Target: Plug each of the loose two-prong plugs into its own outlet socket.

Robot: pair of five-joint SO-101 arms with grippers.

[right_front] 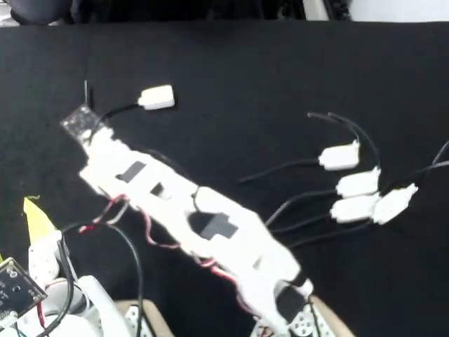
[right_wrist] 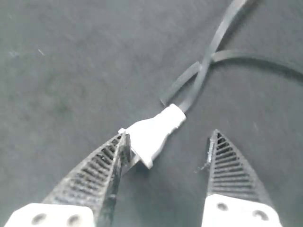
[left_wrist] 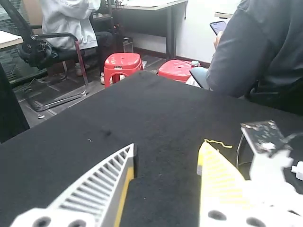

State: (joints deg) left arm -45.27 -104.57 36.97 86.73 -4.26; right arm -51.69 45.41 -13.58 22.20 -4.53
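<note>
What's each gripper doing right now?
Left gripper: open, empty.
Right gripper: open, straddling a plug, not clamped.

The desk (right_front: 280,70) is covered in matt, faintly fuzzy black cloth (right_wrist: 71,56). The plug (right_wrist: 152,135) is smooth white plastic and its cord (right_wrist: 222,38) black and rubbery. The right gripper (right_wrist: 169,136) has ribbed matt plastic fingers (right_wrist: 102,175).
</note>
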